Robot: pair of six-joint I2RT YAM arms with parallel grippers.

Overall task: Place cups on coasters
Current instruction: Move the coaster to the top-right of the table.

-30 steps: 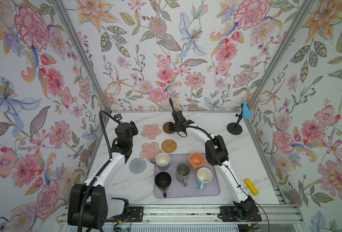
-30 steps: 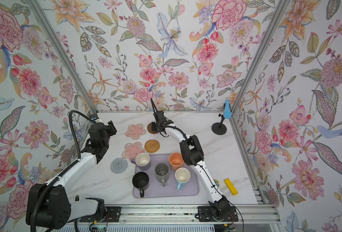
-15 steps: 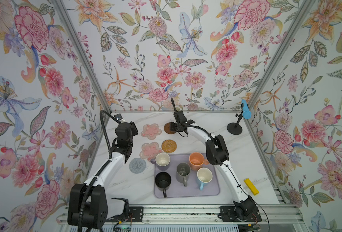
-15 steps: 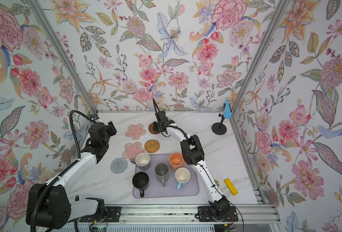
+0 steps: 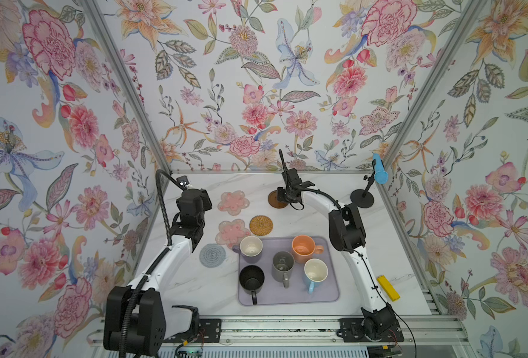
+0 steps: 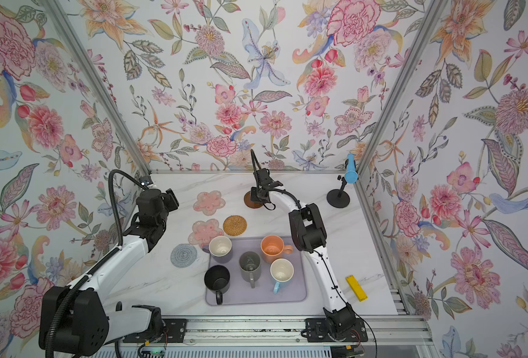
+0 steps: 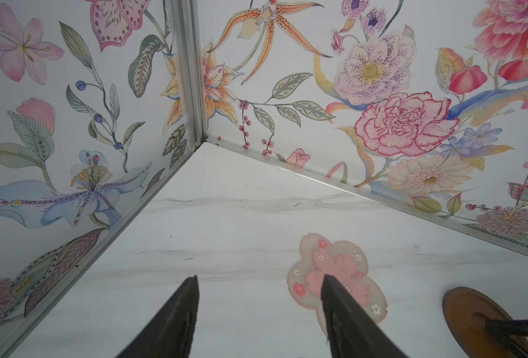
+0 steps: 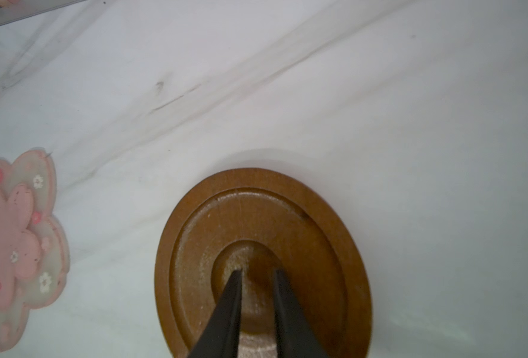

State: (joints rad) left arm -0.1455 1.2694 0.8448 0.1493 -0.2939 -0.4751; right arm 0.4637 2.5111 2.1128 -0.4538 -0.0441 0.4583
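Brown disc coaster (image 8: 256,204) under R gripper (image 8: 258,270); arm (image 5: 318,198) stretched fwd, bent down.

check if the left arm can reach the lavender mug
Probably yes: the lavender mug stands nearest the left arm, only a flat pink flower coaster lies between, and the left hand is open.

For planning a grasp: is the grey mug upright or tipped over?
Upright. The grey mug shows its open mouth upward, base on the lavender mat.
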